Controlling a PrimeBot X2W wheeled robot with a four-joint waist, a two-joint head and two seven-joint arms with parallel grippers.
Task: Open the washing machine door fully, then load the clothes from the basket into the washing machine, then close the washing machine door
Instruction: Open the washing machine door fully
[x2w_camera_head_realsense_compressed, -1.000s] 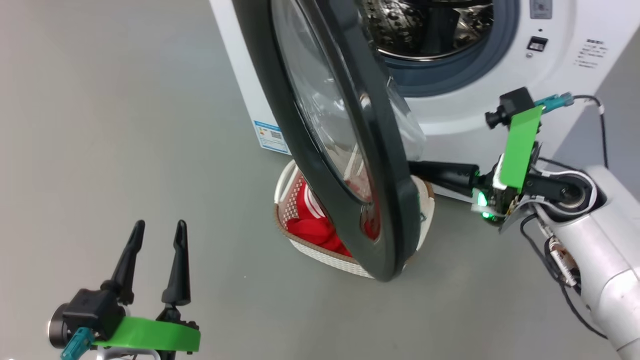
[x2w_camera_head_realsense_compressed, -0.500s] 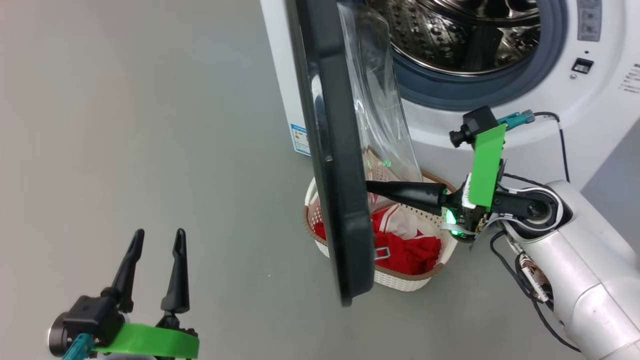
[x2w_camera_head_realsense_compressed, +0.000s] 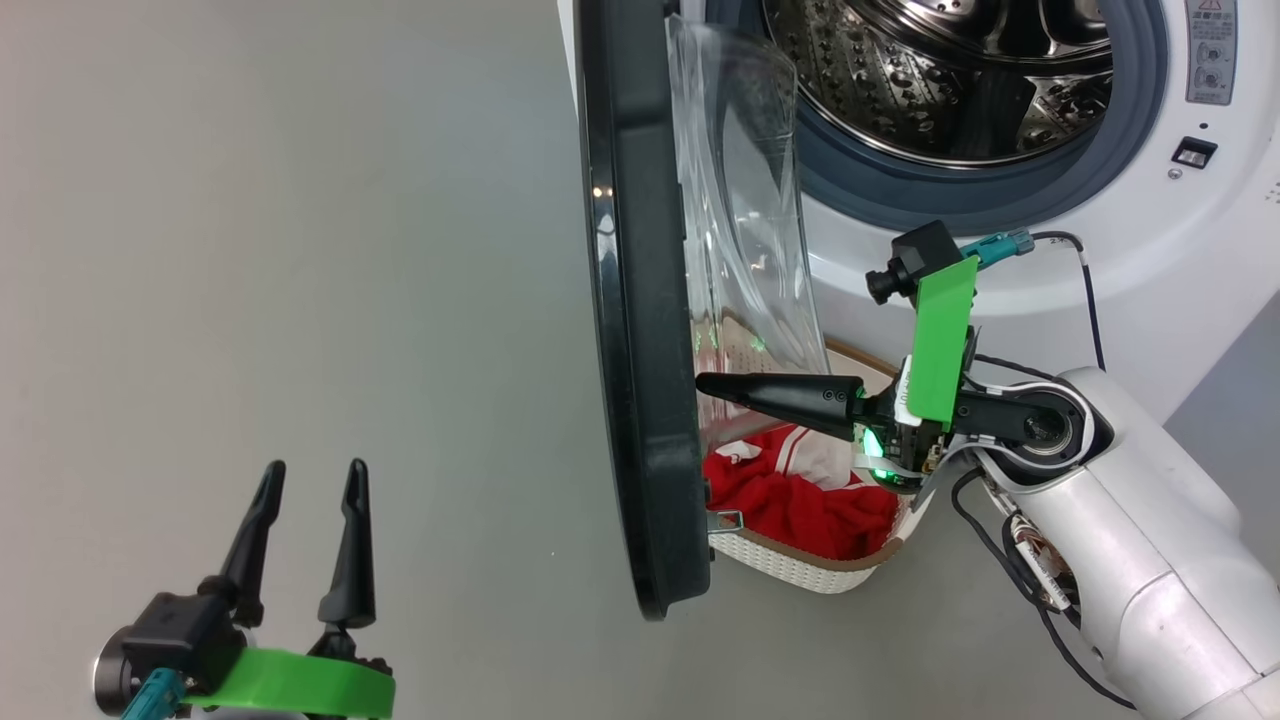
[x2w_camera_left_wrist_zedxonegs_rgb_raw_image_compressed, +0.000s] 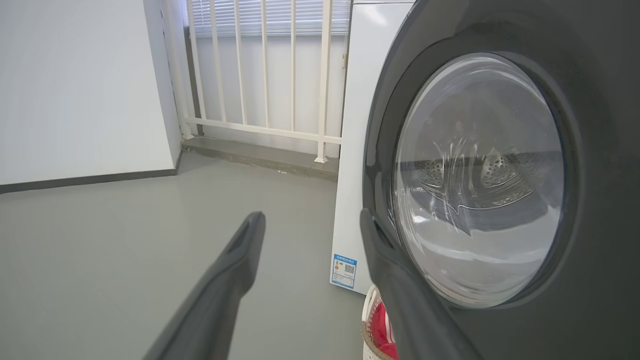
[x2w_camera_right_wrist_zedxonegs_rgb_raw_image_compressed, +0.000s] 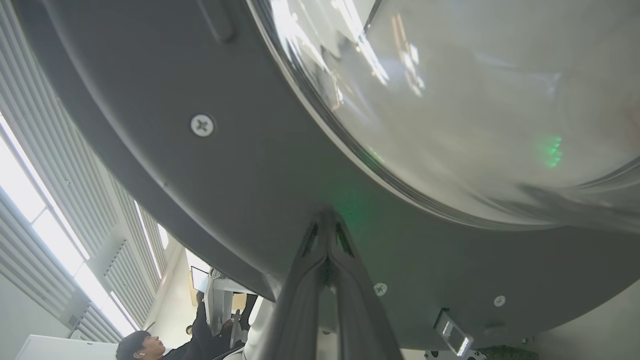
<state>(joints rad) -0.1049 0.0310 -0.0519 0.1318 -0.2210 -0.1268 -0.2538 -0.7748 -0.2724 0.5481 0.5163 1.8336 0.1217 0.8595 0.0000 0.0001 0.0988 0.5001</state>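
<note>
Red clothes (x2w_camera_head_realsense_compressed: 800, 500) lie in the basket (x2w_camera_head_realsense_compressed: 800, 572) on the floor, under the open washing machine door (x2w_camera_head_realsense_compressed: 640, 400). The right wrist view shows the right gripper (x2w_camera_right_wrist_zedxonegs_rgb_raw_image_compressed: 327, 219) pressed together against the door's inner rim. In the head view the left gripper (x2w_camera_head_realsense_compressed: 313, 470) hangs spread, well apart.

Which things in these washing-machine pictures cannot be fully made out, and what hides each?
- Head view: the small cream perforated plastic basket has its left end hidden behind the round black-rimmed glass door.
- Head view: the red-and-white fabric clothes are partly covered by the door and the dark right hand; their number is unclear.
- Head view: the big white washing machine is cut off by the top edge.
</note>
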